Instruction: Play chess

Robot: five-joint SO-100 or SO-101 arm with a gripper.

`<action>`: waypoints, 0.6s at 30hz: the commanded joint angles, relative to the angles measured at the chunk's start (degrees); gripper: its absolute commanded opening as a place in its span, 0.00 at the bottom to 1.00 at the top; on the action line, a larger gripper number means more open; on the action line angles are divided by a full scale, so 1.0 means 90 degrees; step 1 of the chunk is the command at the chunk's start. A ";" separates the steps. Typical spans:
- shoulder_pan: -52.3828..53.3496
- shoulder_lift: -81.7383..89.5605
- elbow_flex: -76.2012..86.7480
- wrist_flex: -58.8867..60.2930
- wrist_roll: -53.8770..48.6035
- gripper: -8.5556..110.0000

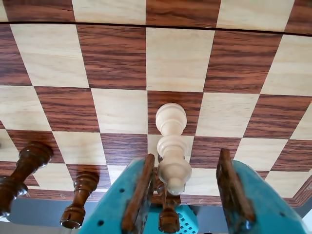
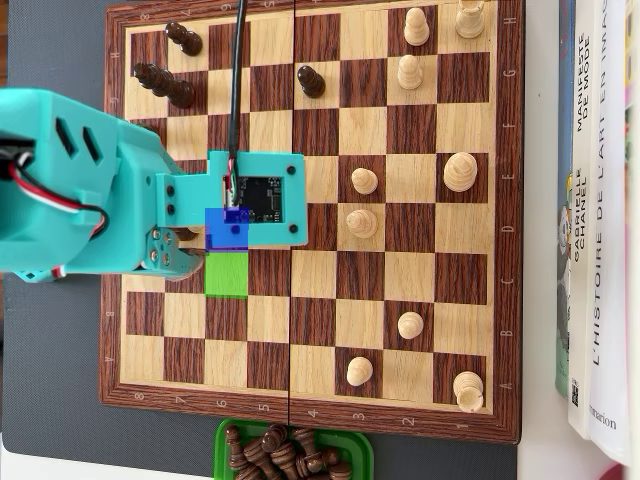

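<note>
My gripper [image 1: 187, 195] stands part open, jaws apart. In the wrist view a tall light piece [image 1: 171, 146] stands upright between the fingers [image 1: 141, 195], nearer the left one; contact cannot be judged. Dark pieces [image 1: 78, 200] stand at the lower left. Beyond lies the board [image 1: 117, 58], squares bare. In the overhead view my arm [image 2: 90, 190] covers the board's left-centre; a green tray [image 2: 225, 440] of dark pieces sits just below the board
</note>
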 commanded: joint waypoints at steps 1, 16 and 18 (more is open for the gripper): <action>0.0029 0.0000 -0.0264 -0.0059 -0.0039 0.23; 0.0029 -0.0010 -0.0166 -0.0059 -0.0039 0.23; 0.0029 -0.0010 -0.0117 -0.0078 -0.0039 0.23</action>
